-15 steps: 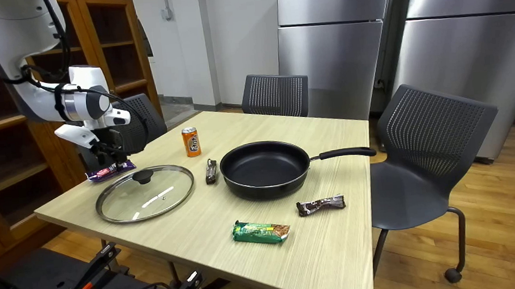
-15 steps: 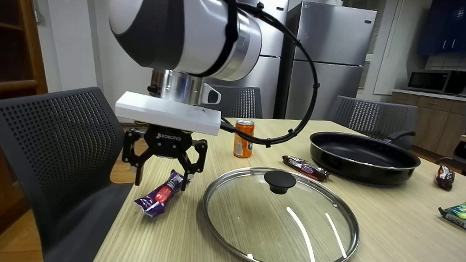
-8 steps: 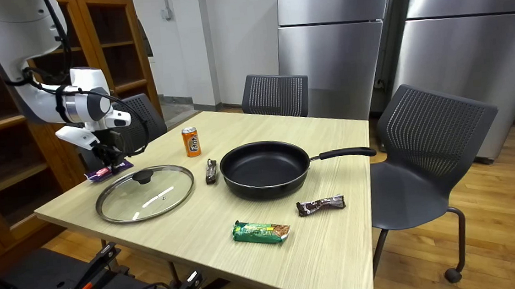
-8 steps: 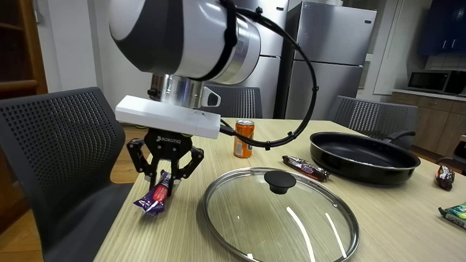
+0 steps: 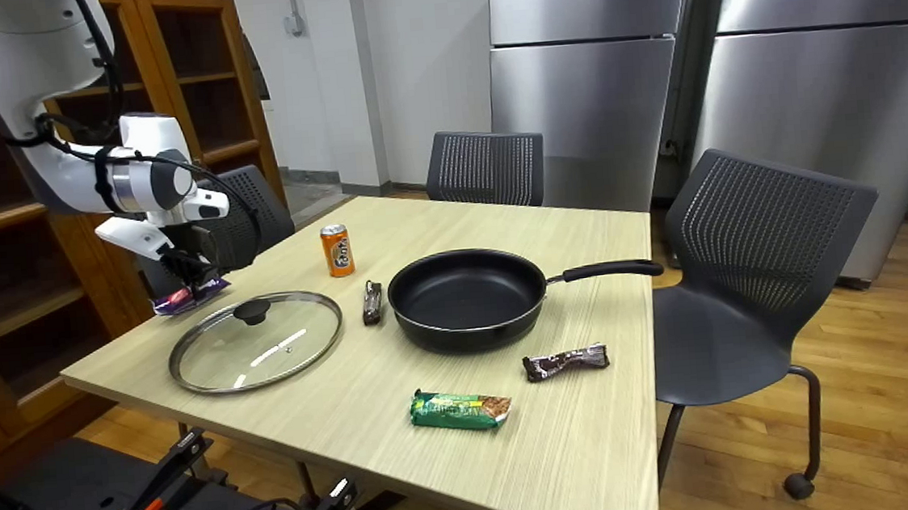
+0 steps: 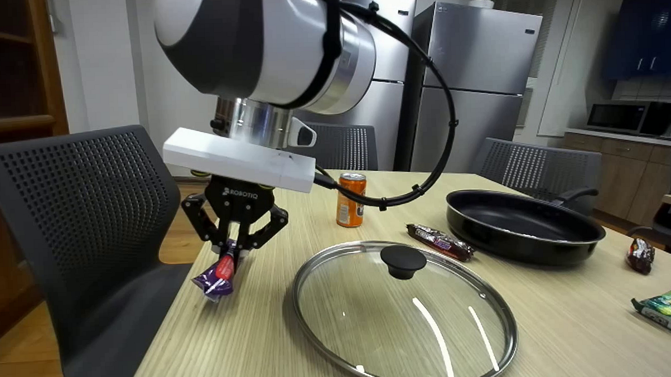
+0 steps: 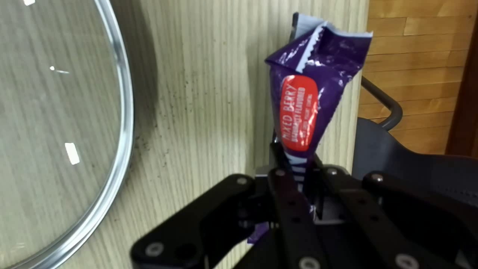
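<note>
Near one edge of the table (image 6: pixel 257 342), beside the lid (image 6: pixel 396 320), my claw (image 7: pixel 297 162) pinches the purple snack (image 7: pixel 298 112). It looks slick, so it might slip if I pull fast.

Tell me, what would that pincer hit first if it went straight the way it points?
Probably the tabletop: the pincer points down at it, shut on the purple packet. Any gap beneath is hard to judge.
</note>
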`<state>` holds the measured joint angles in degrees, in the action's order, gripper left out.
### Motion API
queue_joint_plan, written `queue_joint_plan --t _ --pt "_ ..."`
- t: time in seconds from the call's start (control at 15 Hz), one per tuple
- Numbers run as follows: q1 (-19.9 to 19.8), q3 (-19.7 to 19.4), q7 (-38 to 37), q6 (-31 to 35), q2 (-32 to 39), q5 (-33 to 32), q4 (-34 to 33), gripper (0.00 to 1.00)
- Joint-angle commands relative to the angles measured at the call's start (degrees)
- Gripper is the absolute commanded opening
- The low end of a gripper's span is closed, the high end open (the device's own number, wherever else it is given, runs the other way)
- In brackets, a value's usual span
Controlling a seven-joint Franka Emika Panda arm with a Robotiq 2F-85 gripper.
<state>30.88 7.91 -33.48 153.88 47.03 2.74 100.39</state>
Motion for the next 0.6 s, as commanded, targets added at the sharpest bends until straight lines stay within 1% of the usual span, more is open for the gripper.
queue_joint_plan --t 0.0,0.2,0.53 --pt "-0.03 0.28 0.91 1.94 -5.23 1.41 5.01 0.03" --pt "-0.69 0.35 1.32 2.8 -8.38 1.51 7.96 0.03" --pt "-2.23 0.12 2.22 2.45 -14.71 1.11 13.99 0.03"
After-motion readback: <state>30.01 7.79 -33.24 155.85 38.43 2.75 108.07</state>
